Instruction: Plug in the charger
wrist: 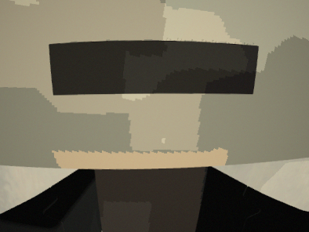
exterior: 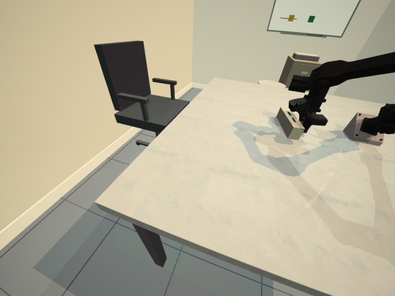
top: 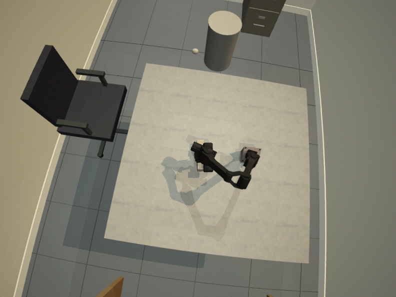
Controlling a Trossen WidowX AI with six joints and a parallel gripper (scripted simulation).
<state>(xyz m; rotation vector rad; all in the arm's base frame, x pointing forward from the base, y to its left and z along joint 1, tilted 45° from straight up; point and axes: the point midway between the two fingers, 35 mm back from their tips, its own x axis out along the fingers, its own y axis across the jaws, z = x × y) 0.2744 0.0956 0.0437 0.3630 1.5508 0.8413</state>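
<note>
The beige power strip (exterior: 288,124) (top: 200,141) (wrist: 165,125) lies on the white table (exterior: 223,178) (top: 207,95). In the wrist view its face fills the picture, with one long dark outlet recess (wrist: 98,67) across the top. My gripper (wrist: 145,167) (exterior: 306,122) (top: 198,152) is shut on the dark two-prong charger (wrist: 149,196). The charger's front end is right up against the strip's face, below the dark recess. The prongs are hidden. I cannot tell which outlet the charger meets. In the top view my arm covers most of the strip.
My arm's base plate (top: 252,149) (exterior: 354,128) is fixed on the table to the right of the strip. A black office chair (top: 79,99) (exterior: 137,85) stands left of the table. A grey cylinder (top: 222,39), a small ball (top: 195,50) and a filing cabinet (top: 260,17) stand beyond the far edge.
</note>
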